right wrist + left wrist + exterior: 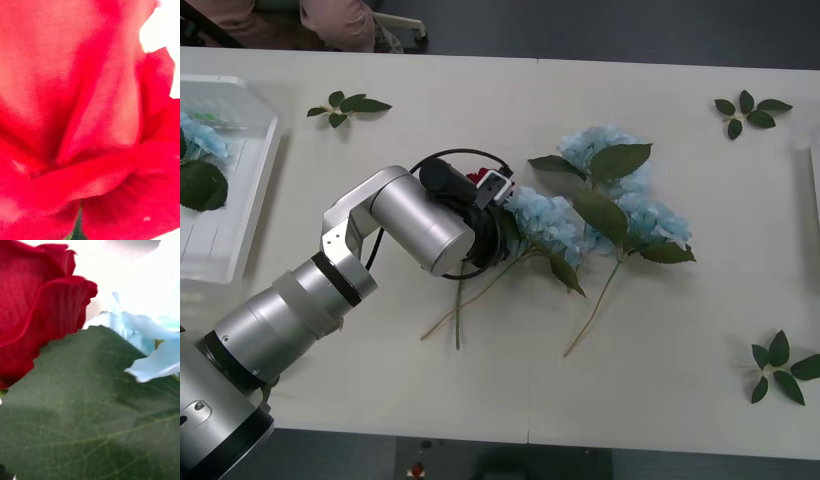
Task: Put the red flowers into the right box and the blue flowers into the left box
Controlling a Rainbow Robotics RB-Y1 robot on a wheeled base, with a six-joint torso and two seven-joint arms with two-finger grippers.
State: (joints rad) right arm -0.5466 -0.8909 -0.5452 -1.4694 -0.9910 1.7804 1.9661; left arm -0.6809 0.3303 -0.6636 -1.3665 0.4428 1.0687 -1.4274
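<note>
My left arm reaches to the middle of the table, and its gripper (505,208) sits low at the left end of the blue flowers (620,200), hidden behind the wrist. Those pale blue clusters lie on the table with stems (480,295) trailing toward the front edge. The left wrist view has a deep-red flower head (33,307) very close, beside a big green leaf (93,408) and blue petals (150,337). Red petals (82,112) press right up against the right wrist camera. The left box (240,230) stands at the far left with a blue flower (200,140) inside. A thin rim of the right box (816,160) shows at the far right.
Loose green leaf sprigs lie at the back left (345,104), the back right (750,110) and the front right (780,365). The white table (660,380) has bare room in front of the flowers.
</note>
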